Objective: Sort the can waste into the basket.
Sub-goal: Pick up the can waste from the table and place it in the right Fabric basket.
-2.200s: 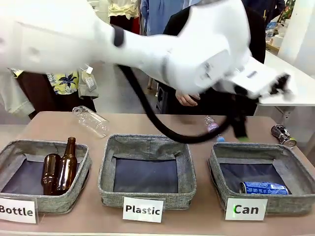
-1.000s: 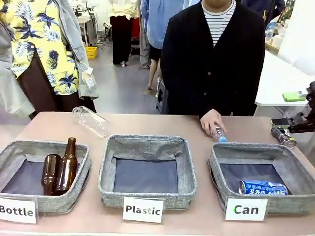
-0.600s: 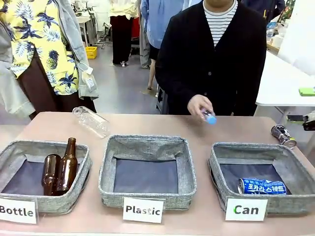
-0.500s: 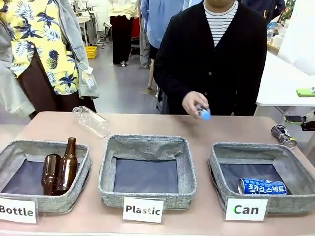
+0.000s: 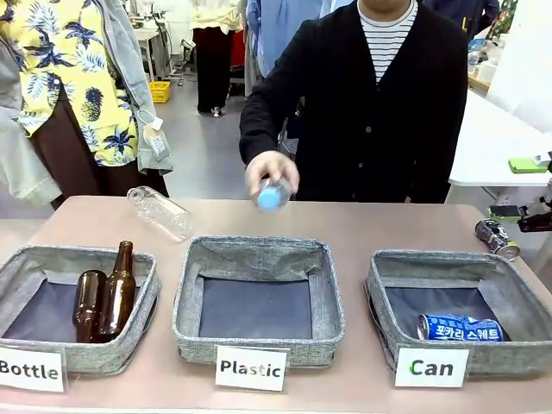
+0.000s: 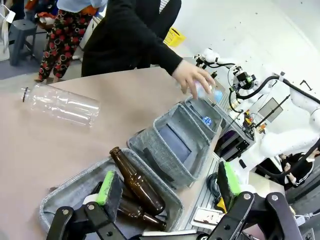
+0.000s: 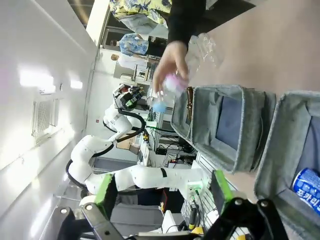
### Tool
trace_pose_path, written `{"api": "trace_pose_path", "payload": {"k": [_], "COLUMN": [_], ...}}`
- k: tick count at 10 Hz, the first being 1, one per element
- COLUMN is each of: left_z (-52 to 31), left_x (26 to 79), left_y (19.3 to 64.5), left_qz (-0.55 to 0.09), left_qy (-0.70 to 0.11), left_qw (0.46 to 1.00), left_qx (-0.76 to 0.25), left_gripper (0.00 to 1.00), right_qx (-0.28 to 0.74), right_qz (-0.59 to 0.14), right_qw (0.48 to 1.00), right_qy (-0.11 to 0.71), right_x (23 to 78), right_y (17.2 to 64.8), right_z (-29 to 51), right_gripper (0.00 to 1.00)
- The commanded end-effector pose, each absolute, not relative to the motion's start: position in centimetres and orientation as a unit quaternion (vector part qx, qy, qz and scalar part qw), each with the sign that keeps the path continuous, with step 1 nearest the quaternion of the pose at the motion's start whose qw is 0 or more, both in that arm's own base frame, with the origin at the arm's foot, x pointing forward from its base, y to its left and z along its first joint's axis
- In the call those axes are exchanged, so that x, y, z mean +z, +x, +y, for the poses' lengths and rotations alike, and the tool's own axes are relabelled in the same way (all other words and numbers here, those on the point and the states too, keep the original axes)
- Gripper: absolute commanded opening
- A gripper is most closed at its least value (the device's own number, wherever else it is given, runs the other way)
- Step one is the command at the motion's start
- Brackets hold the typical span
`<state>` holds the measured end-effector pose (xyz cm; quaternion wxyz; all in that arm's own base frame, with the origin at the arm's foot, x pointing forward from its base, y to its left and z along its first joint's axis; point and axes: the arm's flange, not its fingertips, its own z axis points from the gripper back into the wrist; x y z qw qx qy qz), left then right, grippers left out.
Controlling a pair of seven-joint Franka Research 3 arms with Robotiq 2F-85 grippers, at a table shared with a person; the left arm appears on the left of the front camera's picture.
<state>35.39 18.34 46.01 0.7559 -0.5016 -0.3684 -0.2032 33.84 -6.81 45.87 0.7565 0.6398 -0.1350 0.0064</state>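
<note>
The blue can (image 5: 460, 329) with white lettering lies on its side in the grey basket (image 5: 448, 257) labelled "Can", at the front right. A dark dented can (image 5: 496, 237) lies on the table just behind that basket's far right corner. My right gripper (image 5: 517, 187) hangs open at the right edge, above and beside the dark can, with nothing between its green pads. Its wrist view looks over the blue can (image 7: 307, 187) past the open right gripper (image 7: 163, 186). My left gripper (image 6: 169, 183) is open to the left of the Bottle basket (image 6: 65, 197), holding nothing.
The person's hand (image 5: 270, 172) holds a small clear bottle with a blue cap above the far rim of the Plastic basket (image 5: 259, 248). Two brown bottles (image 5: 108, 293) lie in the Bottle basket (image 5: 17, 259). A clear plastic bottle (image 5: 159, 211) lies behind it.
My left arm swept out of the front view. The person picked up the small bottle beside the Can basket and carried it left, to above the Plastic basket.
</note>
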Motion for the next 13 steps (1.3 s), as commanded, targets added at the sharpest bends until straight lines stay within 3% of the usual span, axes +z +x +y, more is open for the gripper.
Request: {"api": "trace_pose_path", "payload": {"k": [1, 6, 7, 8, 9, 10, 11, 12, 13], "left_z": [18.1, 18.1, 18.1, 18.1, 18.1, 18.1, 18.1, 18.1, 18.1], "left_x": [45.9, 45.9, 45.9, 45.9, 45.9, 45.9, 45.9, 45.9, 45.9], "left_y": [35.0, 35.0, 35.0, 35.0, 35.0, 35.0, 35.0, 35.0, 35.0], "left_qz": [-0.362, -0.362, -0.362, -0.362, -0.362, -0.362, -0.362, -0.362, -0.362], "left_qy": [-0.504, -0.504, -0.504, -0.504, -0.504, -0.504, -0.504, -0.504, -0.504], "left_qw": [0.759, 0.759, 0.759, 0.759, 0.759, 0.759, 0.759, 0.759, 0.759], "left_qx": [-0.198, -0.198, -0.198, -0.198, -0.198, -0.198, -0.198, -0.198, -0.198], "left_gripper": [1.00, 1.00, 1.00, 1.00, 1.00, 1.00, 1.00, 1.00, 1.00], "right_qx": [0.008, 0.006, 0.034, -0.045, -0.133, -0.181, -0.219, -0.263, -0.278], "right_qz": [-0.141, -0.135, -0.112, -0.174, -0.241, -0.255, -0.263, -0.264, -0.267], "right_qw": [0.751, 0.757, 0.894, 0.970, 0.961, 0.940, 0.923, 0.905, 0.907], "right_qy": [0.645, 0.640, 0.432, 0.165, -0.030, -0.133, -0.175, -0.205, -0.171], "right_x": [46.0, 45.9, 45.4, 45.4, 45.7, 45.8, 46.0, 46.2, 46.7], "right_y": [33.6, 33.8, 33.5, 34.7, 36.1, 36.8, 36.8, 36.5, 35.9], "right_z": [-6.7, -6.8, -5.5, -4.3, -4.6, -5.3, -6.4, -7.5, -8.3], "right_gripper": [1.00, 1.00, 1.00, 1.00, 1.00, 1.00, 1.00, 1.00, 1.00]}}
